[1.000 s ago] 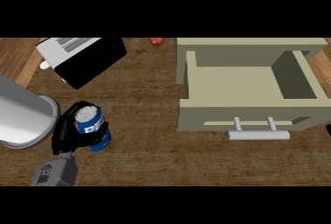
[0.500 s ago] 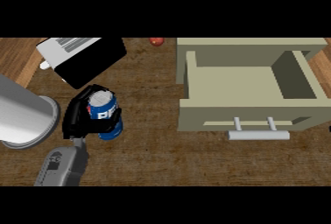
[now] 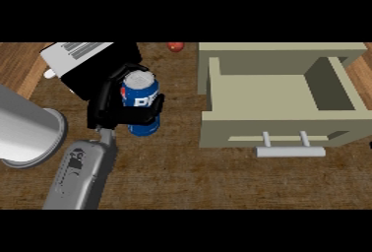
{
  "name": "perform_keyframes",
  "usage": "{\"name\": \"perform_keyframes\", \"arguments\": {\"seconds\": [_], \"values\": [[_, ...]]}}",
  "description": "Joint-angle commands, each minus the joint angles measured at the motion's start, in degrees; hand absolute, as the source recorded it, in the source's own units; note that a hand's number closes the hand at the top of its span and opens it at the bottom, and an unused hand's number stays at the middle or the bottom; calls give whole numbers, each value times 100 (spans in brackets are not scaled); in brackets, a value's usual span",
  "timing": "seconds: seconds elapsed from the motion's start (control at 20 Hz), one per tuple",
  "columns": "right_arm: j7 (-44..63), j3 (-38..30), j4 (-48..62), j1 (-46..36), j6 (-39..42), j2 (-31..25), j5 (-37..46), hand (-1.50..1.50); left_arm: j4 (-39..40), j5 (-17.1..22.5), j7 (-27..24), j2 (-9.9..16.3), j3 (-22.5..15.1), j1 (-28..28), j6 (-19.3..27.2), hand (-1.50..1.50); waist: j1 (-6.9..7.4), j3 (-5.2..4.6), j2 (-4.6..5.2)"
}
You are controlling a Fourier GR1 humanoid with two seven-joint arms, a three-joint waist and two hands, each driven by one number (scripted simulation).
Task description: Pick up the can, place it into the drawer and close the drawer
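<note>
Far left: grey cylindrical pot [image 3: 25, 129], cut off by the frame edge; contents not visible. Above it, black-and-white toaster [image 3: 76, 61], partly cropped at top.

Left of centre: left hand [image 3: 109, 106] curled round the can [image 3: 141, 101], fingers wrapping its blue body, thumb side across the front. Can upright or slightly tilted, silver top showing, apparently lifted off the wooden counter [image 3: 189, 182], though clearance underneath hard to judge from this steep angle. Grey forearm entering from lower edge.

Small red object [image 3: 175, 46] near top edge; identity unclear.

Right: drawer [image 3: 280, 91] pulled open, beige interior bare, handle [image 3: 291, 150] facing the near side.

Step in hand, by judgement: carry to the drawer. Advisable to raise the can above the drawer's left wall before travelling right, keep it upright, lower into the middle of the compartment, release only once seated. Then push at the handle front to close.

Right hand: not visible anywhere. Label on can partly covered by fingers. Drawer's right end partly cropped.
</note>
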Motion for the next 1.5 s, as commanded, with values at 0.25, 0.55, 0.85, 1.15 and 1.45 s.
{"name": "perform_keyframes", "arguments": {"seconds": [0.25, 0.55, 0.85, 1.15, 1.45], "values": [[218, -182, -141, 22, 115, -123, -259, -150, 314, -307, 1050, -95, -546, -1613, 819, 150, -29, -1, 6], [-73, 118, -34, 123, -72, 32, 57, -150, 1089, -72, 1206, -96, -1005, -2833, 1629, 150, -107, 1, 14], [282, 204, -17, -428, -257, -23, 268, -150, 2053, 359, 1180, -96, -1220, -3880, 2129, 150, -134, 0, 35], [71, -213, 125, -197, 83, -205, -197, -150, 2847, 556, 1279, -96, -980, -4678, 1973, 150, -112, 2, 25], [43, 80, 204, -417, -80, -47, 200, -150, 4192, 1050, 862, -96, -1263, -5582, 2283, 150, -295, 8, 84]]}}
